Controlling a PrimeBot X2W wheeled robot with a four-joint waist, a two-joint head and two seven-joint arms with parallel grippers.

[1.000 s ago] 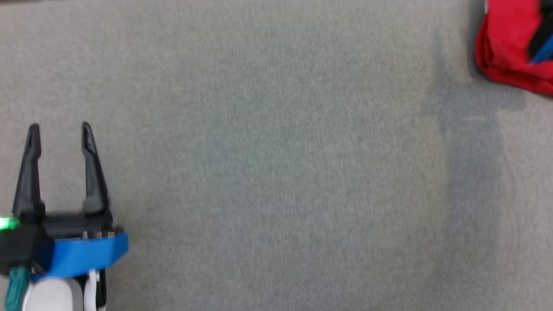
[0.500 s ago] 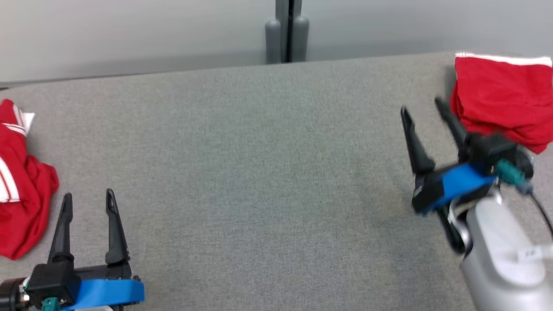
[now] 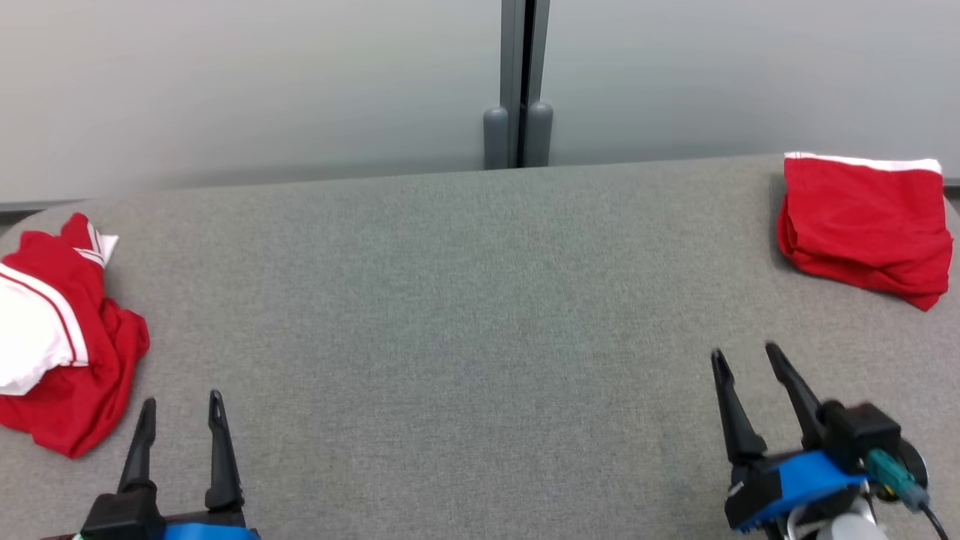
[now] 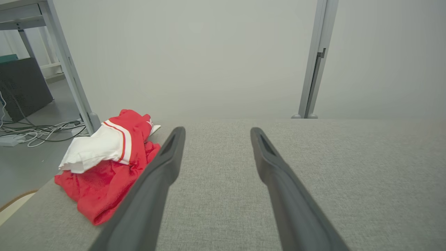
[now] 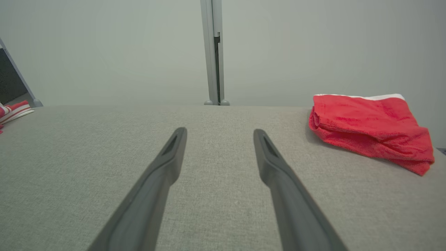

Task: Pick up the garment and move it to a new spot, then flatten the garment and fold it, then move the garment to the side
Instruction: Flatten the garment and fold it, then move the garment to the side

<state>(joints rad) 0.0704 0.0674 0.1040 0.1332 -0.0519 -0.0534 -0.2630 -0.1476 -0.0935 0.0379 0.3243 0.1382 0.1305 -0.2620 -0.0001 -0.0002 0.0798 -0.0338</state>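
nearest: left claw (image 3: 182, 397) and right claw (image 3: 743, 350) raised well above the front edge of the bench (image 3: 480, 300), fingers spread, nothing held (probably idle between garments). farther left, crumpled garment (image 3: 82, 375), red and white, heaped by the bench end, likely next for lifting. far right corner, folded garment (image 3: 862, 217) laid aside, seemingly finished. beyond, grey post (image 3: 519, 82) against the wall.

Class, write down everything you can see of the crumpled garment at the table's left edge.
The garment is red, soft-looking cloth with a white panel edged by red-and-white stripes. It lies bunched in a loose heap, unfolded, on the grey table near its left edge. Nothing grips it; the open left tool sits just to its right, not touching.
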